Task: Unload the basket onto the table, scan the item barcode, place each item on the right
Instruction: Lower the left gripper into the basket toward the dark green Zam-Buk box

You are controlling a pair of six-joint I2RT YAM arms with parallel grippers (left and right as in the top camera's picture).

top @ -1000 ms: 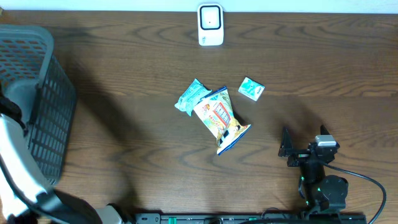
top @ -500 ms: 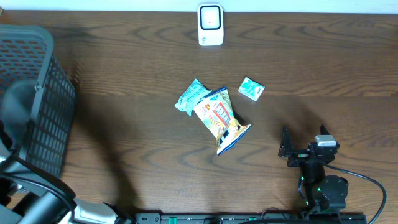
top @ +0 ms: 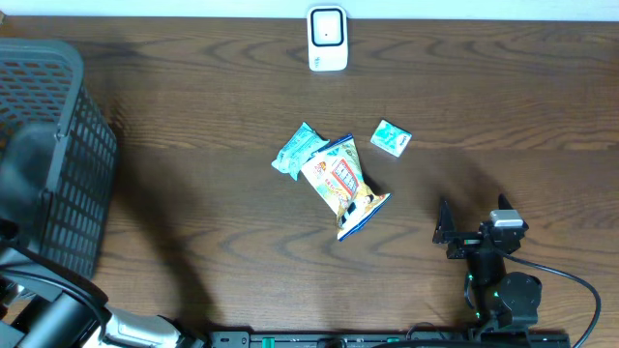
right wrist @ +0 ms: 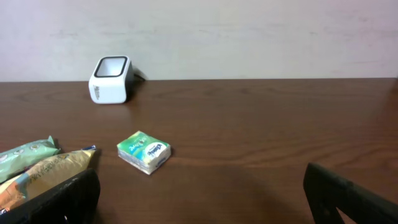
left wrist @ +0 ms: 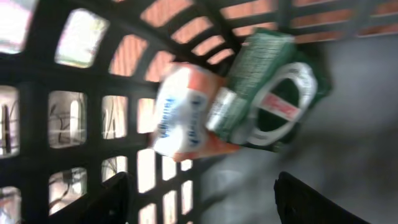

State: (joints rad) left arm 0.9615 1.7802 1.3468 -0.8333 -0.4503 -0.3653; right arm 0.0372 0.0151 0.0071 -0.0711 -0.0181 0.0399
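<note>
Hanging over blurred glossy packets point(left wrist: 186, 115) in the lattice basket point(top: 68, 164), the left gripper point(left wrist: 200, 186) stands spread; the right gripper point(right wrist: 200, 183) is likewise spread.

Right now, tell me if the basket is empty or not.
Not empty: the left wrist view shows an orange-white packet and a green packet inside the basket.

The left arm point(top: 53, 324) has sunk toward the bottom left corner of the overhead view; a second ago its white link ran well up the left edge. With it lower, more of the basket point(top: 82, 184) wall stands uncovered at the left of the frame.
</note>
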